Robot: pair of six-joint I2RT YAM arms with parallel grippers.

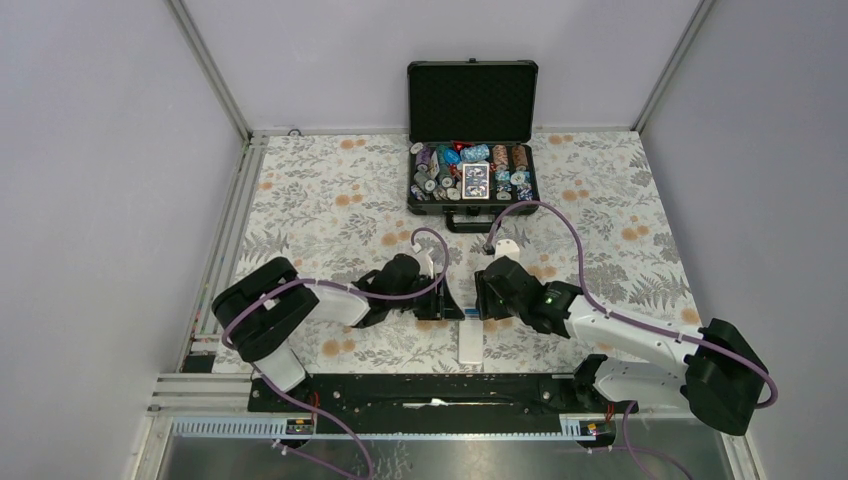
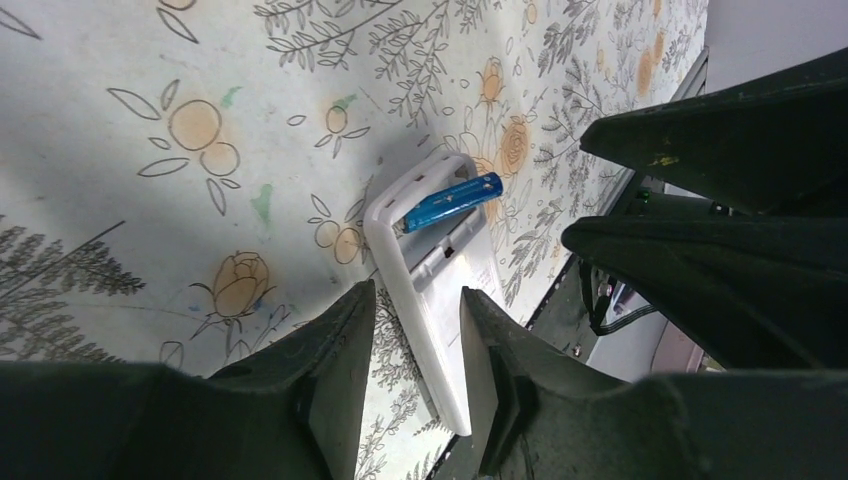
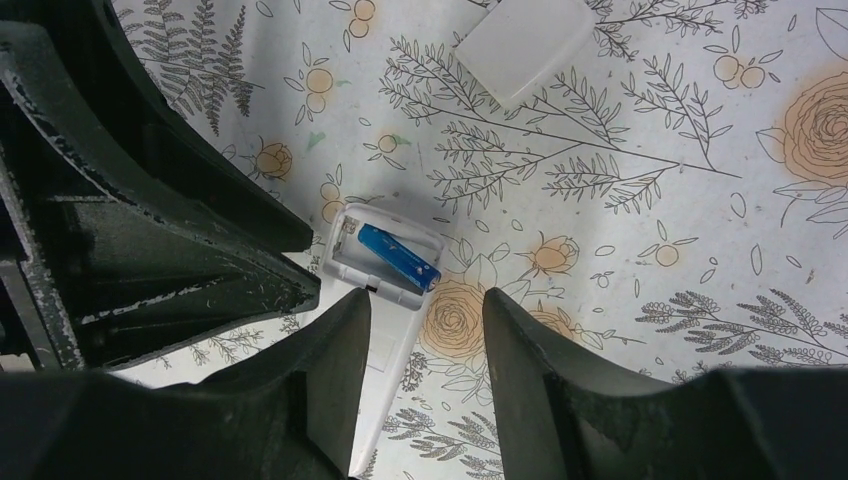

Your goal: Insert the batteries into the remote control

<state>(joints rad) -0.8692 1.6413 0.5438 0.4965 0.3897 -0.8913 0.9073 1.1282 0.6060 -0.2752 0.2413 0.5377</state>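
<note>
Remote control (image 2: 432,300): left gripper (image 2: 417,305) and right gripper (image 3: 427,310) hover above (jaws parted).

Crowding the remote control (image 1: 470,343) from both sides with the left gripper (image 2: 418,298) and right gripper (image 3: 426,298), nearly meeting above it. Leaving only a narrow slot down to the blue battery (image 2: 452,201) lying askew inside it. Closing the far edge with the open chip case (image 1: 472,170), well apart.

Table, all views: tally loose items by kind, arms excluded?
Remote: 1
Battery: 1 (blue; the only one showing)
White cover: 1
Chip case: 1
Total: 4
</note>
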